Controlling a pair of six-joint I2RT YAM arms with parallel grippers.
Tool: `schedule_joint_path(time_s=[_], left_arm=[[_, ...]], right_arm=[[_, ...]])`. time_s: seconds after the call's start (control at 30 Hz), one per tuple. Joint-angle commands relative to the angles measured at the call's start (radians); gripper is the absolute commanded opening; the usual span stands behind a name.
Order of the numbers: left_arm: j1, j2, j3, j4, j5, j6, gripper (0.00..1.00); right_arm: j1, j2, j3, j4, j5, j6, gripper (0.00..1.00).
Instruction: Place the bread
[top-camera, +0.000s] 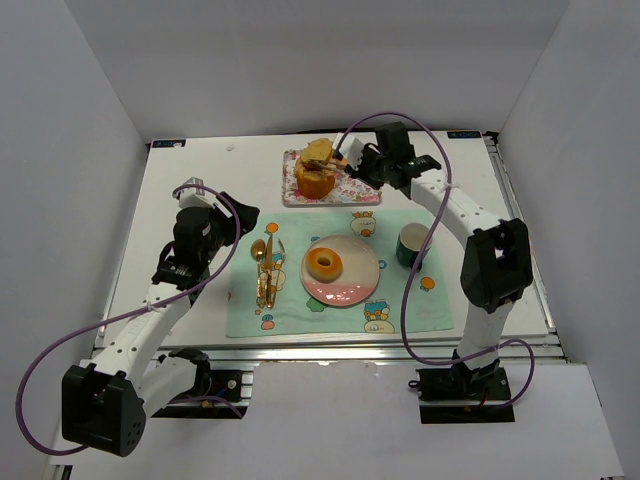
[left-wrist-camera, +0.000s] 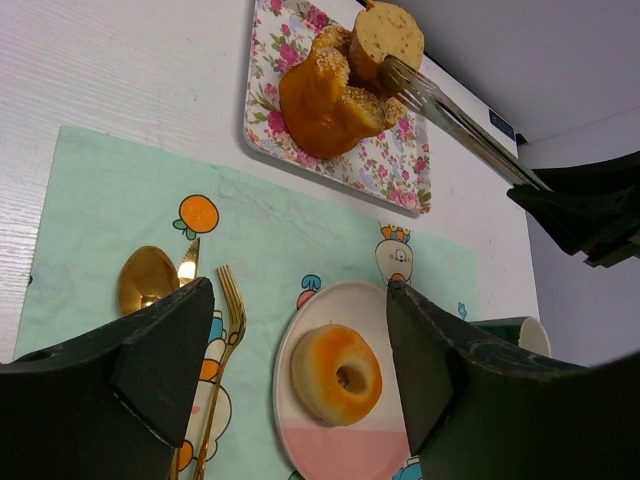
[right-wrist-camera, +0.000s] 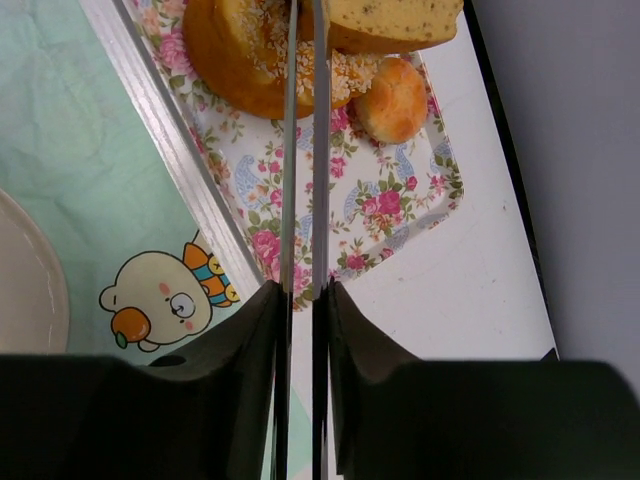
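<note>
The bread (right-wrist-camera: 400, 25) (a soft, light slice, judged easily crushed) is seen on the tray (right-wrist-camera: 400, 210) at the far side of the tabletop (top-camera: 200, 180), and is best pinched gently across its flat faces. Tongs (right-wrist-camera: 320, 180) are clenched in the right hand (right-wrist-camera: 302, 300), their tips reaching the slice, while the left hand (left-wrist-camera: 298, 300) is held open well apart.

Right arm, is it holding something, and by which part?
Yes. The right gripper has its jaws squeezing metal tongs near their back end; the tips close on a bread slice.
</note>
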Motion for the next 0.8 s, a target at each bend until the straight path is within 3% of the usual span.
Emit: schedule_joint_path(time_s=[0.0,0.23,0.4,0.63,0.77], left_arm=[[0.004,-0.012,0.016,0.001,-0.007,0.007,0.79],[0.004,-0.017,0.019,0.001,-0.009,0.009,0.79],[0.004,-0.026,0.022,-0.004,-0.013,0.009,0.79],[0.002,-0.038,0.023,-0.010,-0.021,0.012,0.79],[0.002,-0.043,0.019,-0.010,-0.023,0.011,0.79]], right_arm=[[0.007,-0.039,-0.011,0.077,0.035,-0.017,0.26],[0.008,-0.073,-0.009,0.069,0.005,0.011,0.09],[0.005,-0.171,-0.035,0.063,-0.062,0.046,0.03],[-0.016,-0.385,-0.190,-0.036,-0.218,0.045,0.00],[-0.038,-0.595,-0.393,-0.122,-0.356,0.016,0.00]])
